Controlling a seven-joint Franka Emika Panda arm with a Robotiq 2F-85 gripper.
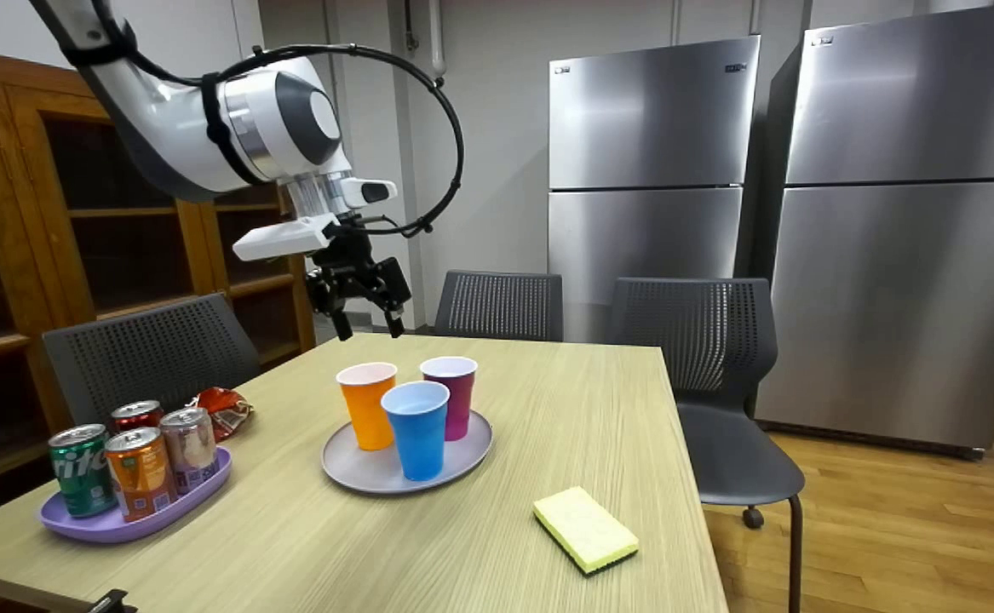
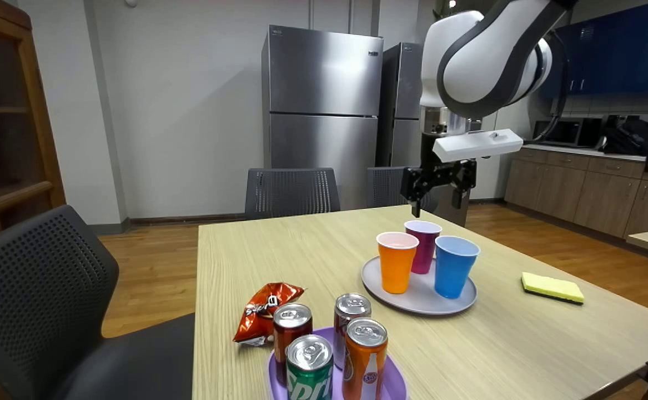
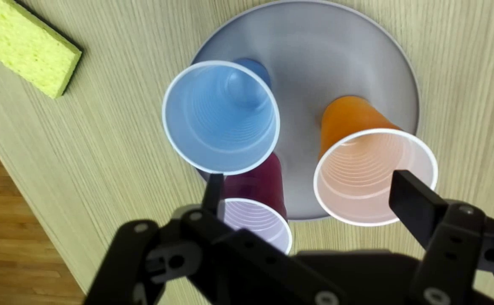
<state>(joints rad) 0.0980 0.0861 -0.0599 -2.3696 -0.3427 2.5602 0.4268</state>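
My gripper point(image 1: 370, 330) hangs open above the table, its black fingers wide apart with nothing between them. Below it, three cups stand upright on a round grey plate point(image 3: 314, 51): a blue cup point(image 1: 417, 430), an orange cup point(image 1: 366, 413) and a maroon cup point(image 2: 423, 250). Seen from the wrist, one finger overlaps the maroon cup point(image 3: 255, 182) near the blue cup's rim, while the opposite finger point(image 3: 416, 199) covers part of the orange cup's mouth. Both exterior views show air between the fingertips and the cup rims. The maroon cup is partly hidden in the wrist view.
A yellow sponge point(image 1: 586, 526) with a dark underside lies near one table edge. Several drink cans stand on a purple tray point(image 1: 105, 532), beside a red snack bag point(image 2: 268, 311). Dark chairs point(image 1: 692, 340) surround the table, with steel refrigerators point(image 1: 654, 170) behind.
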